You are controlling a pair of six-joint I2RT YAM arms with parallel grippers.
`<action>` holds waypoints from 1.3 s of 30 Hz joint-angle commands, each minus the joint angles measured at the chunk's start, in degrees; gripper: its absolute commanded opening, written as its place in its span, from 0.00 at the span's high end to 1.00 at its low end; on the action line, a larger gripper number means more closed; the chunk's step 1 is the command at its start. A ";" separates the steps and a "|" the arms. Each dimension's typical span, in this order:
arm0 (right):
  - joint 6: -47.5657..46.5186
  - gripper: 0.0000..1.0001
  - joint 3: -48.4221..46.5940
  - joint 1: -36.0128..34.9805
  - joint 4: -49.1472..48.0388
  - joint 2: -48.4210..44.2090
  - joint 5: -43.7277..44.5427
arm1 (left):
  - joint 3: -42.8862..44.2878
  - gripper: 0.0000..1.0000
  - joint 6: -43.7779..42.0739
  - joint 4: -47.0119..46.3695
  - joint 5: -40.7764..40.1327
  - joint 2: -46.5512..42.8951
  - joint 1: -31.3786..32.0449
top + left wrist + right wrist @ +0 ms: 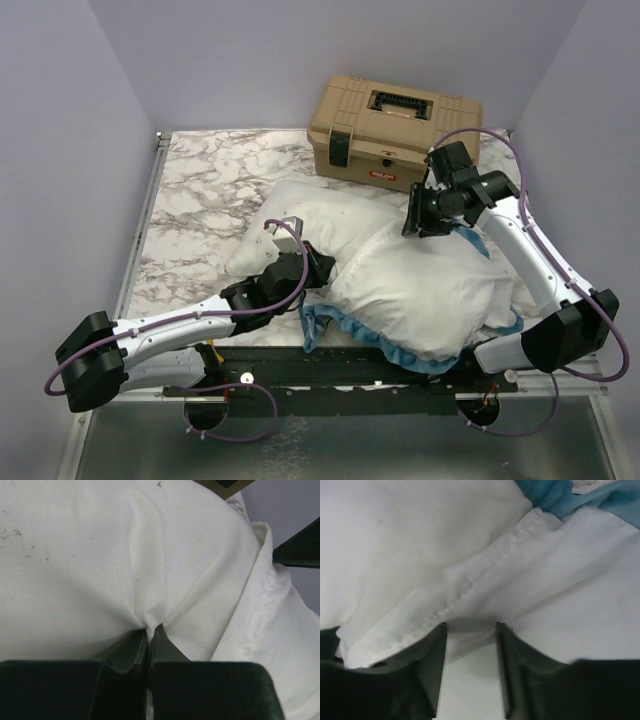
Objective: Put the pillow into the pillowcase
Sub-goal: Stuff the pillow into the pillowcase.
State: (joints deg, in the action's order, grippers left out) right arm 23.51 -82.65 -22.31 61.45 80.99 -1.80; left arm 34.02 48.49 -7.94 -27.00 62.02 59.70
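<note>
The white pillow lies across the middle of the table, its right part tucked under the pillowcase. The case shows its white side, with a blue frilled edge along the front. My left gripper sits at the pillow's near side, shut on a pinch of the speckled white pillow fabric. My right gripper hovers at the case's far edge. In the right wrist view its jaws stand open, tips against the white pillowcase beside a stitched hem, with blue frill above.
A tan toolbox stands at the back of the marble table, close behind my right gripper. Purple walls close in the left, back and right. A black rail runs along the near edge between the arm bases.
</note>
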 commanded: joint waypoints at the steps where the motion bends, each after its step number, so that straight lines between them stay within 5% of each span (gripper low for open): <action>1: 0.96 0.63 2.01 0.95 -2.36 -0.66 -10.17 | 0.16 1.00 -0.46 0.94 0.92 0.31 0.06; 5: 1.52 0.99 0.36 1.11 -4.18 0.04 -12.96 | 0.97 1.00 -1.16 0.96 0.99 1.00 0.06; 15: 3.90 1.00 -12.41 1.32 -7.42 2.79 -21.45 | 3.19 1.00 -2.18 -0.59 1.17 2.48 0.07; 16: 3.76 0.98 -13.37 1.32 -5.81 3.27 -20.46 | 3.49 1.00 -2.36 -0.61 1.22 2.88 0.06; 19: 3.36 0.53 -11.53 1.50 -3.38 1.52 -16.41 | 4.11 1.00 -2.39 -0.83 1.31 3.81 0.10; 21: 2.92 0.40 -8.59 2.10 -2.40 -0.30 -14.54 | 4.15 1.00 -2.27 -1.37 1.41 4.21 0.10; 24: 2.63 0.30 -3.37 4.79 -0.62 -2.73 -13.69 | 4.13 1.00 -2.13 -1.74 1.76 4.64 0.06; 31: 1.95 0.28 6.69 12.55 -0.36 -5.36 -16.95 | 3.46 1.00 -1.74 -1.99 2.37 4.54 0.06; 36: 3.46 0.36 11.27 12.60 -5.32 -3.59 -21.83 | 2.87 1.00 -1.41 -2.07 2.53 4.01 0.06; 39: 3.67 0.66 11.57 12.55 -7.63 -1.34 -26.15 | 2.80 1.00 -1.22 -2.11 2.32 3.45 0.09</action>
State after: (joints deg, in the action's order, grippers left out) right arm 26.76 -71.70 -9.65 57.93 77.21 -20.78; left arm 36.73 47.11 -8.05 -26.00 66.13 59.70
